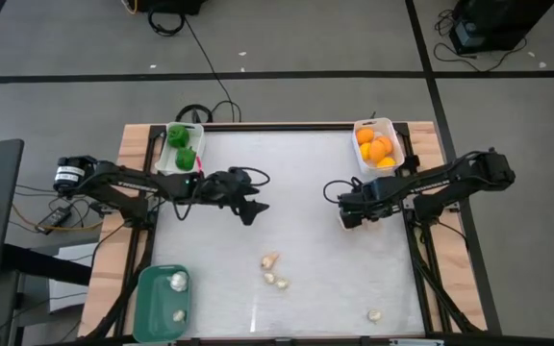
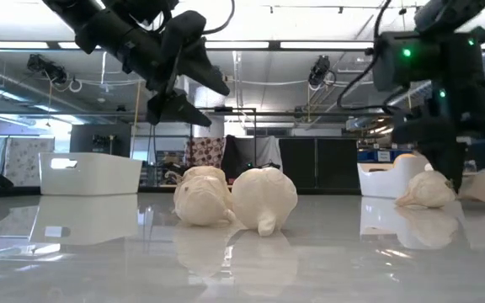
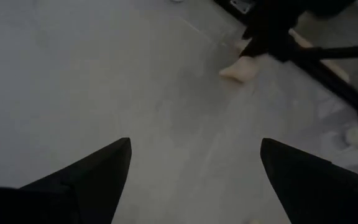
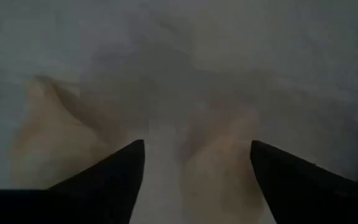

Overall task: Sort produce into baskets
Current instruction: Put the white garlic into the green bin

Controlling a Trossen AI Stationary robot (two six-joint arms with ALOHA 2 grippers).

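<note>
Table viewed straight down from overhead, also level from its near edge, both wrist views aimed closely downward at its surface.

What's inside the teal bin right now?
The teal bin holds two whitish garlic-like pieces, one near its far end and one near its near end. Its floor shows bare otherwise; nothing covers the inside from above.
</note>
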